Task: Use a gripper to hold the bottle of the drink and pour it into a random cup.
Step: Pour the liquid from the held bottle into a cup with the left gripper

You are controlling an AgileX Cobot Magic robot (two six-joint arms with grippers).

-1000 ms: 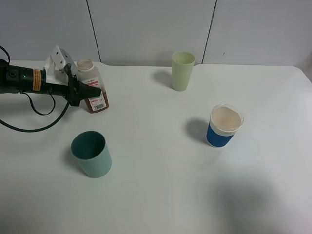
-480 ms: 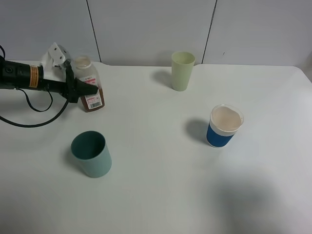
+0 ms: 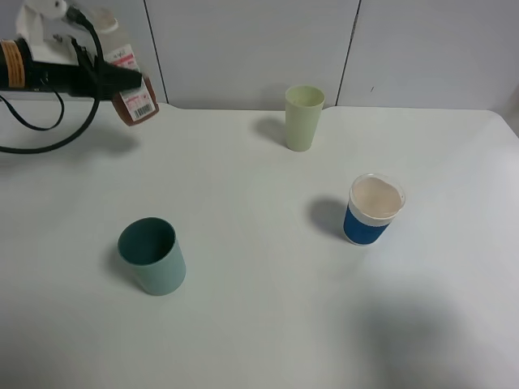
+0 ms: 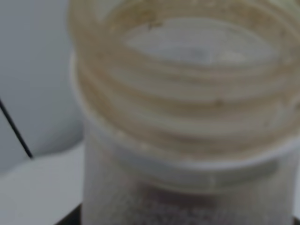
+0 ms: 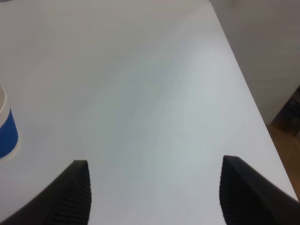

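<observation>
Bottle (image 3: 132, 99) lifted off counter (image 3: 243, 324), left gripper (image 3: 113, 79) clamped on it, neck up; cup (image 3: 373, 209) well apart, rightward and below.

Print on the bottle (image 3: 135, 100) illegible.

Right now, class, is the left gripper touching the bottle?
Touching. The exterior high view shows the left gripper clamped around the bottle, holding it above the table.
</observation>
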